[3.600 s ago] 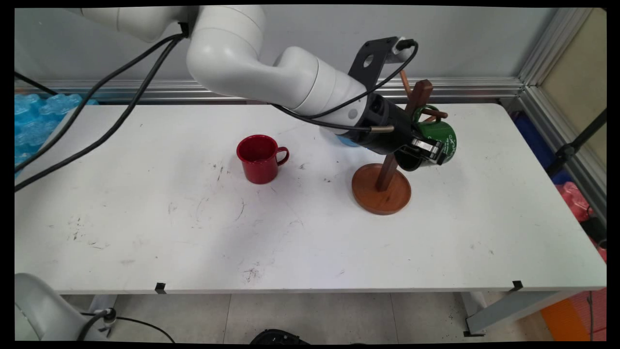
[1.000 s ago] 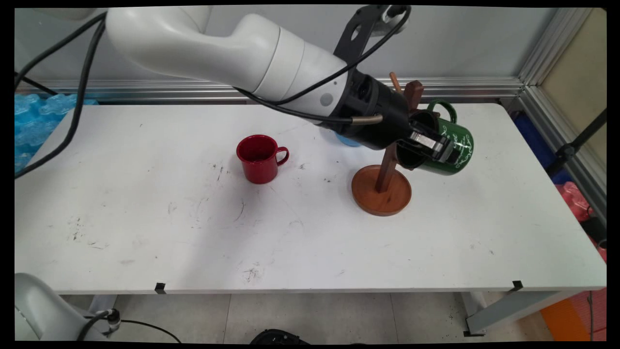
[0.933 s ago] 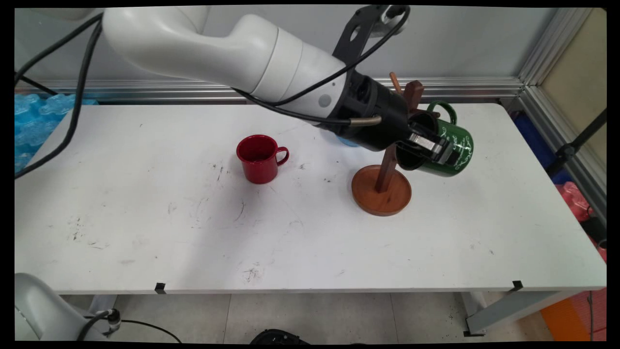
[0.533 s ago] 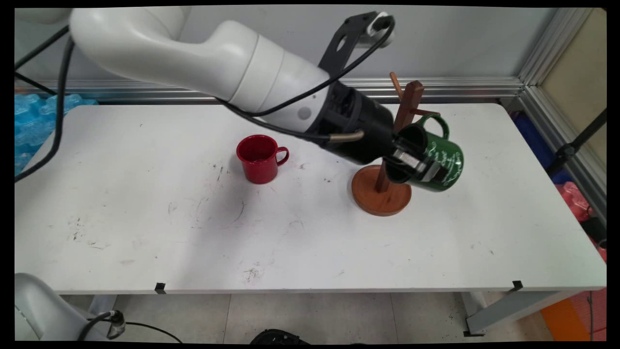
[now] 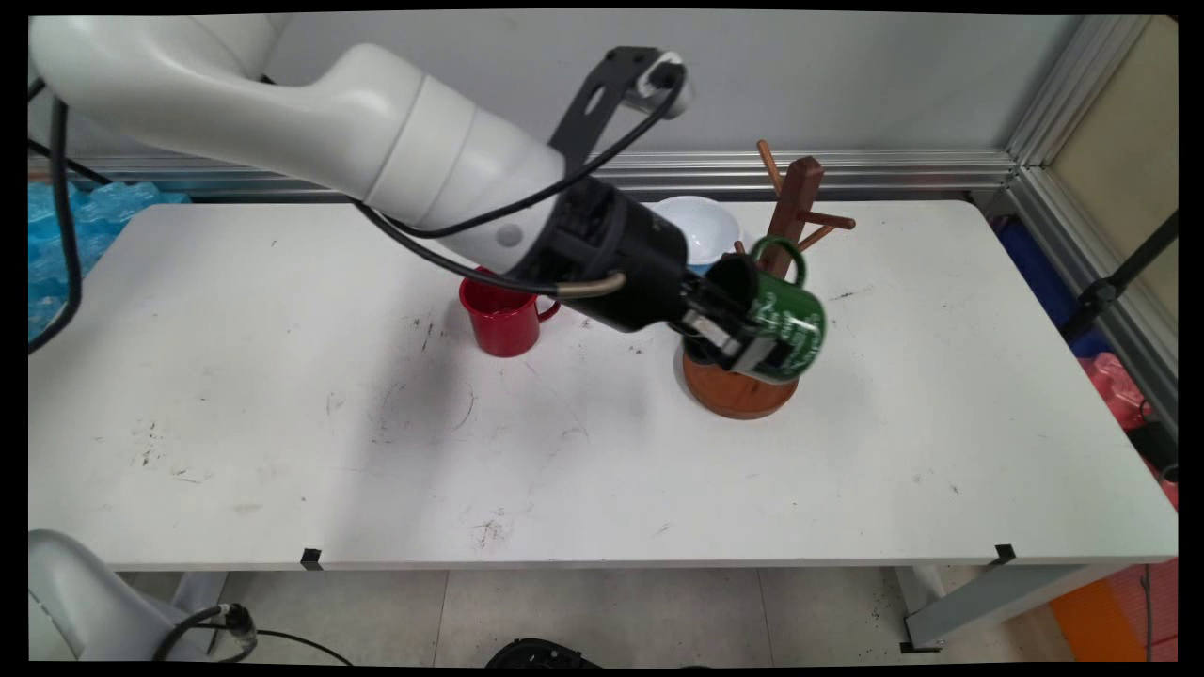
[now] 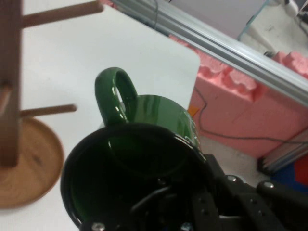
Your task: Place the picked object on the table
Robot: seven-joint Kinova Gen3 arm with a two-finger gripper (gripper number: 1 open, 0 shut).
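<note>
Green mug (image 5: 785, 324), illegible white script, pinched by fingers (image 5: 743, 350); above wooden rack (image 5: 788, 214).

The green mug (image 5: 783, 324) (image 6: 149, 144) looks glazed and glossy, its dark inside shining. The mug stand (image 5: 752, 310) (image 6: 14, 110) is smooth brown wood with a soft sheen on its round base. The red cup (image 5: 500, 324) looks like glossy enamelled metal. The white table (image 5: 583, 451) is matt and scuffed. The white bowl (image 5: 701, 230) looks smooth.
</note>
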